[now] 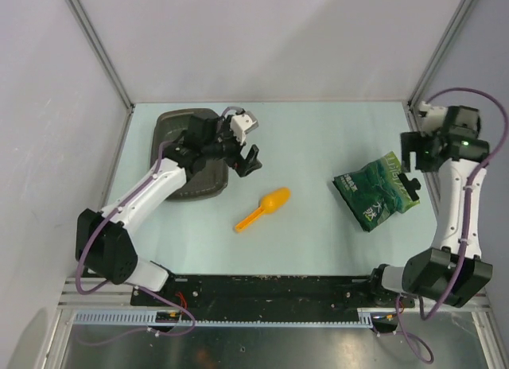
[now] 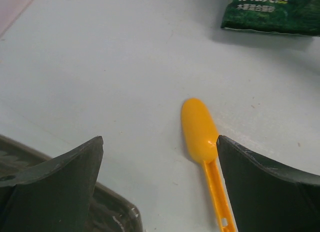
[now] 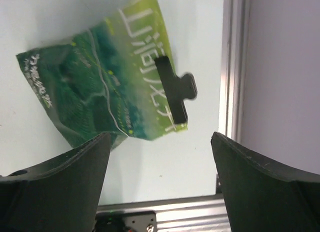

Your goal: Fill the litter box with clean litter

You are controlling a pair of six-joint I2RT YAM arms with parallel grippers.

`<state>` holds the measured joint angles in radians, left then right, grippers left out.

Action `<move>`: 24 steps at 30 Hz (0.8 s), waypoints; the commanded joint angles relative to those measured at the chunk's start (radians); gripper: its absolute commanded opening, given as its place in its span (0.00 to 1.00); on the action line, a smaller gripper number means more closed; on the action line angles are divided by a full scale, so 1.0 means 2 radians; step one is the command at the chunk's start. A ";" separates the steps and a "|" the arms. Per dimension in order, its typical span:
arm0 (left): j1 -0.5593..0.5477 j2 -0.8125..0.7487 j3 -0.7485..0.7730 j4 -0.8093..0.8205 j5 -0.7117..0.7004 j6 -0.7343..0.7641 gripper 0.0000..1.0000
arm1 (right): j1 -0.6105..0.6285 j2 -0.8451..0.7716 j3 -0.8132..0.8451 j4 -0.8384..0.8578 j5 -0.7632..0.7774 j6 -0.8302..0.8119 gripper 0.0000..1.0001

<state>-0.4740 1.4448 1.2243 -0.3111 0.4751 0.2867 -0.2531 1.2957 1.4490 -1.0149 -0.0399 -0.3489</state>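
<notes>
Litter box (image 1: 171, 126): ten o'clock, half hidden under left arm (image 1: 151, 196).
Left end effector (image 2: 159, 140): spread, empty.
Right end effector (image 3: 161, 135): spread near pouch (image 3: 100, 77).

Green pouch (image 3: 100, 77), yellow-green end toward 1 o'clock: big pale Chinese characters, lying sideways; I can't make them out.
Pouch, dark edge at 9 o'clock: 2 lines of small white characters, too small to read.
Pouch, left wrist view: 2 rows of white Chinese characters, blurred, upper row cut off.
</notes>
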 commanded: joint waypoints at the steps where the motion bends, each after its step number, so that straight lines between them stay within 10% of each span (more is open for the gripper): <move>1: -0.007 0.012 0.024 0.003 0.065 -0.035 1.00 | -0.095 0.037 0.002 -0.037 -0.133 -0.048 0.86; 10: -0.007 -0.004 -0.012 0.003 0.123 -0.022 1.00 | -0.139 0.268 0.160 -0.121 -0.333 -0.180 0.76; 24: -0.007 -0.017 -0.035 0.003 0.131 -0.008 1.00 | -0.111 0.372 0.153 -0.076 -0.301 -0.208 0.64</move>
<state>-0.4820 1.4555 1.1446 -0.3168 0.7036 0.2455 -0.4896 2.0300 1.7817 -1.1831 -0.6353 -0.7143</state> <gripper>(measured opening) 0.996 0.682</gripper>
